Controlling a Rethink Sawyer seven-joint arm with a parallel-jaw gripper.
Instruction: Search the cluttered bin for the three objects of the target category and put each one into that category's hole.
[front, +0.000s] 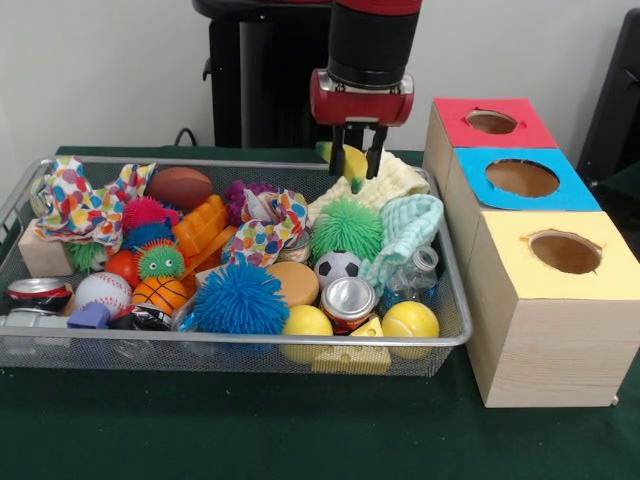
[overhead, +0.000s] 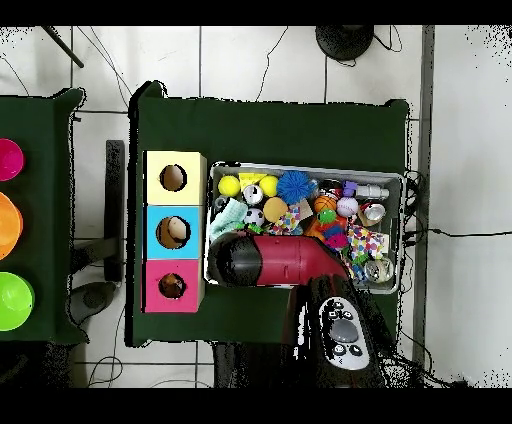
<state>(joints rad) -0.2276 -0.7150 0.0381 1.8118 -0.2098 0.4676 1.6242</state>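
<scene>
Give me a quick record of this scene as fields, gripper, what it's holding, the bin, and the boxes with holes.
gripper: gripper above the bin's far right end, shut on a yellow object
bin: wire mesh basket, crowded with balls, cans, cloths and toys
near the gripper: cream cloth, green spiky ball
boxes: red box, blue box, yellow box, in a row beside the bin, one hole each

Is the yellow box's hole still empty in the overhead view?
Hard to tell: looking straight down, the hole in the yellow box shows something tan and pale inside, while the blue box next to it has a pale object in its hole.
</scene>
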